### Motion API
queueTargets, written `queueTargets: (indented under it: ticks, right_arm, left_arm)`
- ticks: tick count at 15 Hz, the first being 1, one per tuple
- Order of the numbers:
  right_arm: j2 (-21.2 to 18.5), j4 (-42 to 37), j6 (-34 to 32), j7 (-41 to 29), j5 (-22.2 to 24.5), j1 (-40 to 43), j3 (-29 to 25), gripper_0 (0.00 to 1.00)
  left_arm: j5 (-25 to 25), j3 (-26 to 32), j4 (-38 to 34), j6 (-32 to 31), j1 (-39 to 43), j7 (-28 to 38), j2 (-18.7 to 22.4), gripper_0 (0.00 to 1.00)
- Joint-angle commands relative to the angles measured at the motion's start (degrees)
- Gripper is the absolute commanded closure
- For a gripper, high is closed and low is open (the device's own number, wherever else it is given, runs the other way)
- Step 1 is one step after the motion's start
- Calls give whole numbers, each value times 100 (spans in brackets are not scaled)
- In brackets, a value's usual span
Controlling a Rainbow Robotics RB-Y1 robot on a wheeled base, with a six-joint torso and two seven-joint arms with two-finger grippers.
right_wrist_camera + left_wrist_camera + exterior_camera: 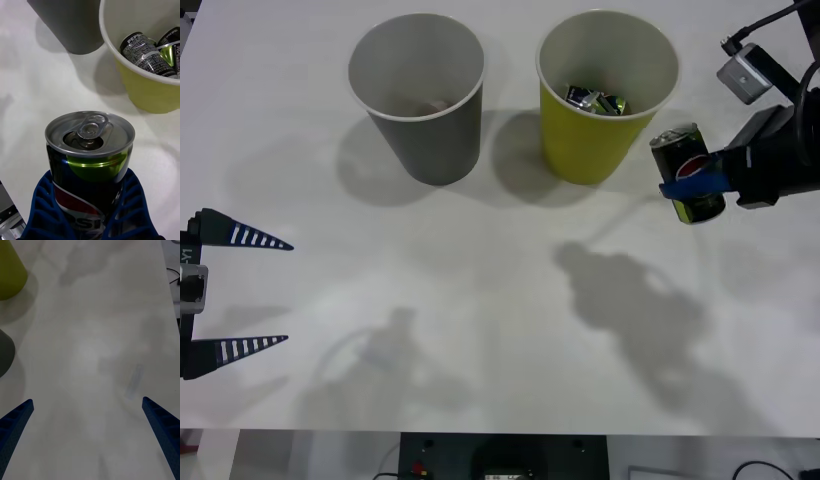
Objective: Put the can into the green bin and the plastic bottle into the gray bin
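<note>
1. The left gripper (288, 292) is held over the near left edge of the white desk (480, 300), with its two blue ribbed fingers (245, 237) spread wide apart and nothing between them; in the left wrist view the same fingers (15, 420) are seen at the two corners over bare desk surface.
2. Farther back on the right, the can (690, 172) is gripped by the right gripper (695, 182), whose blue fingers (127, 202) are closed on the lower sides of its dark body.
3. The can is held slightly tilted, just beside the right side of the green bin (600, 140) and outside it; its shadow is cast well apart from it, nearer on the desk.
4. In the right wrist view the can's silver top (90, 133) is seen with the pull tab lifted and the mouth opened.
5. Inside the green bin, dark cans (144, 52) with green marks are seen lying on the white bottom.
6. The gray bin (425, 110) is stood upright to the left of the green bin, near it but not touching, at the far side of the desk.
</note>
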Motion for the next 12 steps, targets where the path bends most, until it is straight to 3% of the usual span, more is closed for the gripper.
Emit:
queueTargets:
  ticks: [1,7,12]
  right_arm:
    - [9,436,-512,-1,-90,-612,56,100]
    - [88,1596,-837,-1,60,-2212,979,100]
    - [606,2695,-943,17,534,-3363,1550,100]
  left_arm:
    - [0,0,0,0,0,0,0,0]
    - [0,0,0,0,0,0,0,0]
    - [0,0,0,0,0,0,0,0]
